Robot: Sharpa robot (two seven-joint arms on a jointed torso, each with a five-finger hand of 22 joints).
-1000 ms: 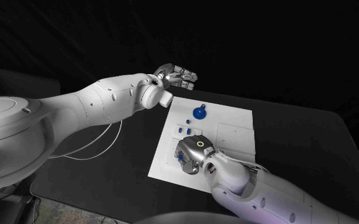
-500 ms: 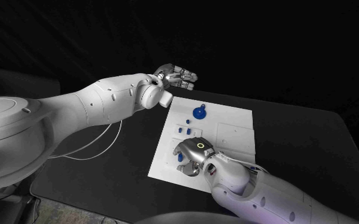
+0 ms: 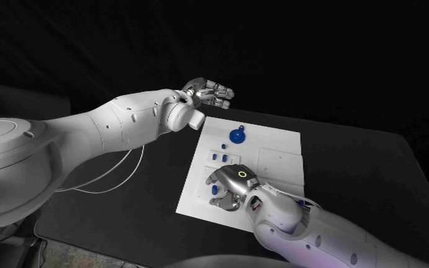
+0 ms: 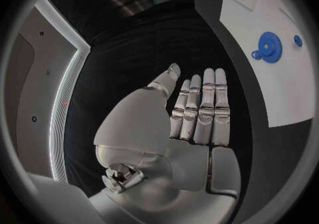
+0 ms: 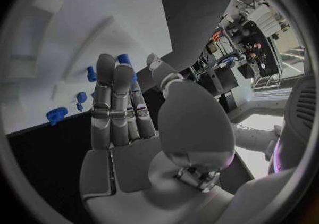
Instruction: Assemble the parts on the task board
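Two white arms reach over the black table (image 3: 358, 156), and the white task board (image 3: 268, 156) lies in the middle between them.

The left hand (image 3: 210, 92) hangs in the air beyond the board's far left corner, well apart from every part. In the left wrist view this hand (image 4: 196, 109) is flat, its fingers (image 4: 207, 101) straight and side by side with the thumb a little off, and it holds nothing. The same view shows the board (image 4: 266, 32) off to the side of the fingertips, with the blue gear (image 4: 269, 47) and a small blue peg (image 4: 297, 40) on it, clear of the hand.

The right hand (image 3: 230, 184) is low over the near left part of the board, back upward, fingers pointing down toward the left edge. A small blue part (image 3: 214, 190) peeps out just left of it, touching or nearly touching the fingers; whether the hand has hold of it cannot be told there. In the right wrist view the hand (image 5: 123, 123) has its fingers (image 5: 113, 96) stretched nearly straight and close together, and a blue part (image 5: 124, 59) shows at their tips against the board (image 5: 60, 38); a grip is not plain.

On the board's far left the blue gear (image 3: 238, 135) lies flat. Between it and the right hand sit three small blue pieces (image 3: 222, 155) near the left edge.
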